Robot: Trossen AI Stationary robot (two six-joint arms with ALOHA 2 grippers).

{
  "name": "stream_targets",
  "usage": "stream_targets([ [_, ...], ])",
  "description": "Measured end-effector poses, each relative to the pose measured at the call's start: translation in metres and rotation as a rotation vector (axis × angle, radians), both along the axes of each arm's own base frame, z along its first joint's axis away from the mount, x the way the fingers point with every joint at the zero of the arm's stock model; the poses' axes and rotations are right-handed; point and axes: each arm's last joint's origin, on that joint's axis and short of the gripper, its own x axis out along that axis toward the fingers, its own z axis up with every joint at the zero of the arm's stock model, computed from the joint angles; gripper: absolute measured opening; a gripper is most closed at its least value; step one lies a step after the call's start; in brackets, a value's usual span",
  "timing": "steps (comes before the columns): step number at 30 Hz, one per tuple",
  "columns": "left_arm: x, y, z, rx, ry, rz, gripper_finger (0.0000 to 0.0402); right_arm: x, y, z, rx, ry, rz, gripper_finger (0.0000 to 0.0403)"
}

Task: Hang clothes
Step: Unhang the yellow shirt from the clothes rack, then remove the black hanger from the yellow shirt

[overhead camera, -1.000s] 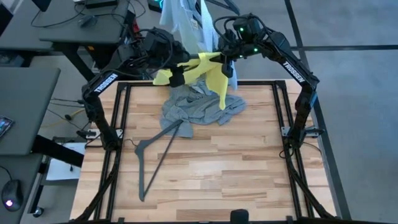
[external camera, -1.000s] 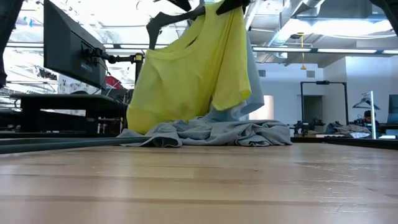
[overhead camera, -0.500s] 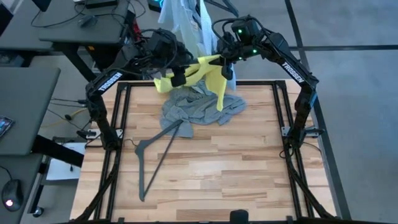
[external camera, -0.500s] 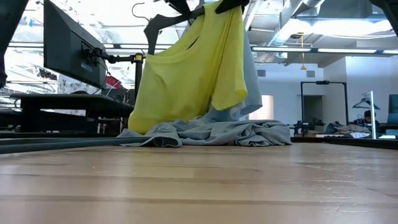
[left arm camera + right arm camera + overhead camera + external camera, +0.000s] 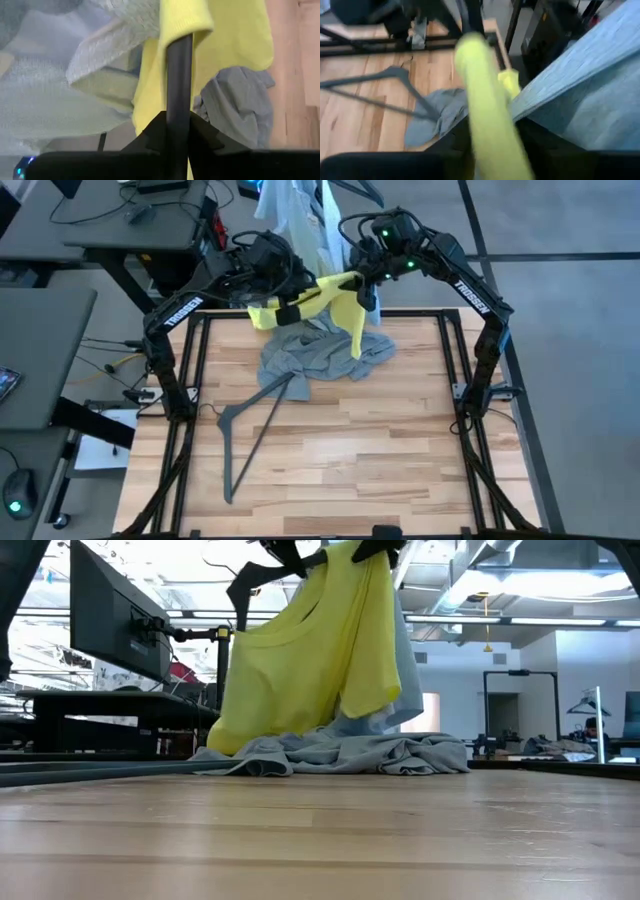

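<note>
The clothes come in three pieces, all gathered at the twelve o'clock end of the wooden table (image 5: 340,450). The largest, the pale blue collared shirt (image 5: 290,215), already hangs beyond the table's far edge, so it seems to be finished. The neon-yellow T-shirt (image 5: 345,305) is held up in the air between the two arms, its hem draping onto the pile below; it is stretched that way, I judge, so a hanger can be worked through it. The grey T-shirt (image 5: 315,355) lies crumpled on the wood just under it, at about twelve o'clock of the table's centre, with no hanger in it. A spare black hanger (image 5: 250,430) lies flat at about nine o'clock of centre, touching the grey shirt's edge, probably waiting for that garment. The left gripper (image 5: 290,305) sits at eleven o'clock, its jaws pinched tight on a black hanger bar (image 5: 178,90) that runs up inside the yellow fabric. The right gripper (image 5: 368,285) is at one o'clock, with a bunched fold of the yellow shirt lying between its fingers; whether it truly clamps the cloth or is letting go, I cannot tell.
</note>
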Motion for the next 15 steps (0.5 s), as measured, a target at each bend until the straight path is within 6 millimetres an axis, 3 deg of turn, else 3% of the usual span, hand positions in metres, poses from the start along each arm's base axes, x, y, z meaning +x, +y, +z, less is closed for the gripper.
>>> stream_targets([
  [3,-0.003,-0.005,-0.001,-0.021,0.028,-0.005,0.0028,-0.001,0.002,-0.008,0.027,0.080,-0.015,0.0101],
  [7,-0.004,-0.013,-0.001,-0.050,0.032,0.000,0.0028,0.003,0.004,-0.019,-0.005,0.156,-0.024,0.0016],
  [15,-0.018,-0.033,-0.002,-0.141,0.109,0.018,0.0027,0.000,0.012,-0.021,0.023,0.202,-0.022,0.0000],
])
